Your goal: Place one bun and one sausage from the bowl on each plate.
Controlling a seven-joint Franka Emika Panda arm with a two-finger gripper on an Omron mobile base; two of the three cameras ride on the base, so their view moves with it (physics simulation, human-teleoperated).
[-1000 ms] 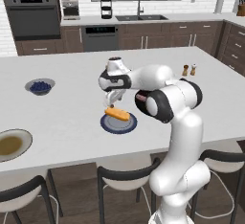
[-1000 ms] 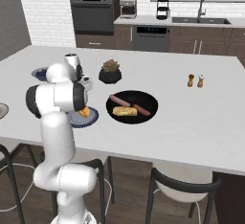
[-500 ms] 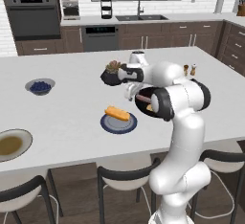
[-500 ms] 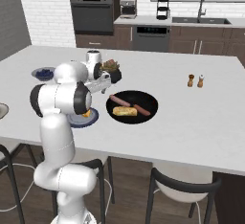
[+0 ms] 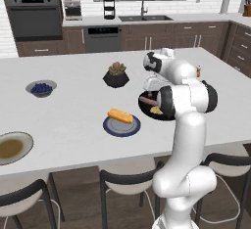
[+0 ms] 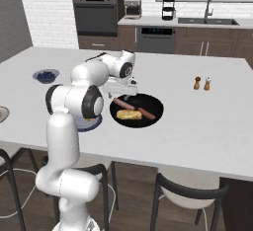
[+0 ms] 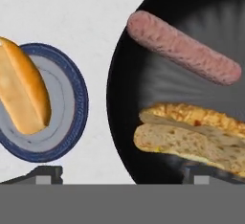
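Hand view: I count one of the two sausages and one split bun (image 7: 191,139) lying in the black bowl (image 7: 125,122), sausage and bun apart. One golden bun (image 7: 21,94) rests on one blue-rimmed plate (image 7: 67,141) just beside the bowl. The hand (image 7: 125,176) hangs above the bowl's near rim with its tips spread wide and nothing between them.

Left base view: I also see one small bowl of berries (image 5: 40,88), one plant pot (image 5: 116,76) and one second plate (image 5: 13,147) at the far left, all on the white worktop (image 5: 73,110). Behind are dark cabinets, an oven and a sink.

Compared with one second ago, the hand has moved from over the blue plate to over the bowl.
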